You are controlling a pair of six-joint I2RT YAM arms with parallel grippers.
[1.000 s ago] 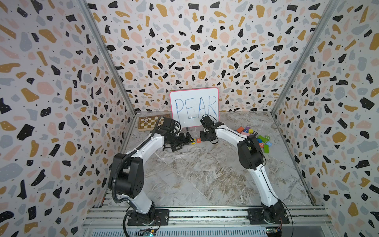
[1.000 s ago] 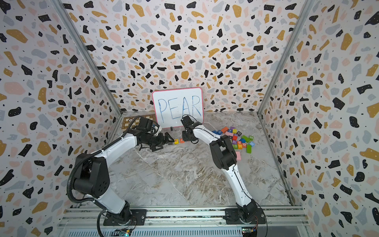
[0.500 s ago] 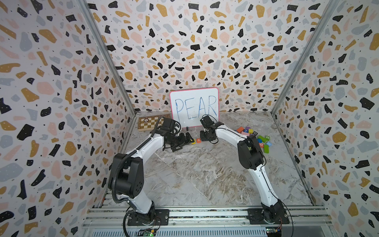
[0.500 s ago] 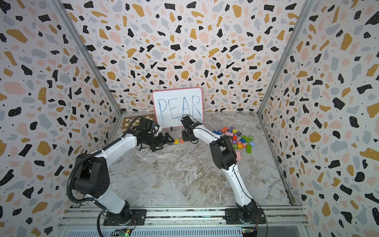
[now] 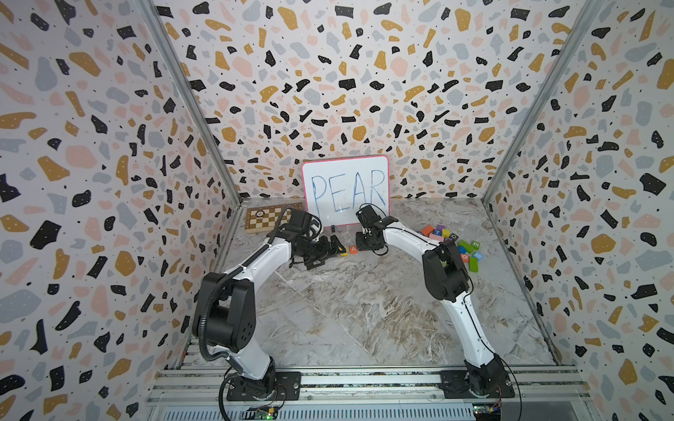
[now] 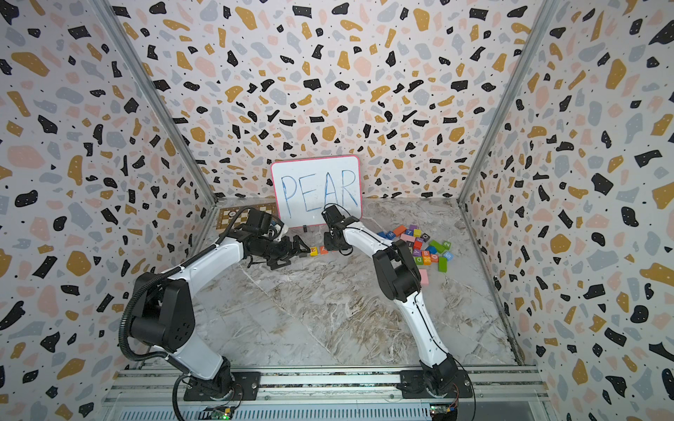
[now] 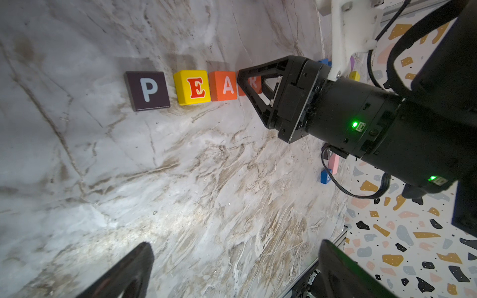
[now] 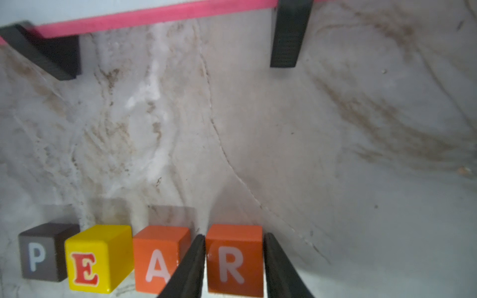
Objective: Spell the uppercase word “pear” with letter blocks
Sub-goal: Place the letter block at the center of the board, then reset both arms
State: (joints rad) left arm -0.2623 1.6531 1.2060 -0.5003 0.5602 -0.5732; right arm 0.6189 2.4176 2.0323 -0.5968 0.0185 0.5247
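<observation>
Four letter blocks stand in a row on the marble table, reading P (image 7: pixel 148 90), E (image 7: pixel 196 87), A (image 7: pixel 224 86), R (image 7: pixel 254 82). In the right wrist view the black P (image 8: pixel 38 255), yellow E (image 8: pixel 90 260) and orange A (image 8: pixel 157 260) sit side by side. The orange-red R (image 8: pixel 232 258) rests on the table between the fingers of my right gripper (image 8: pixel 235 236), which is shut on it. My left gripper (image 7: pixel 233 247) hovers open and empty just left of the row. In both top views only E (image 5: pixel 343 251) (image 6: pixel 313 250) and A (image 5: pixel 353 249) (image 6: pixel 323 249) show between the grippers.
The pink-framed whiteboard (image 5: pixel 346 189) with PEAR written on it stands on black feet just behind the row. A heap of other coloured blocks (image 5: pixel 452 242) lies at the right. A small chessboard (image 5: pixel 268 217) lies in the back left corner.
</observation>
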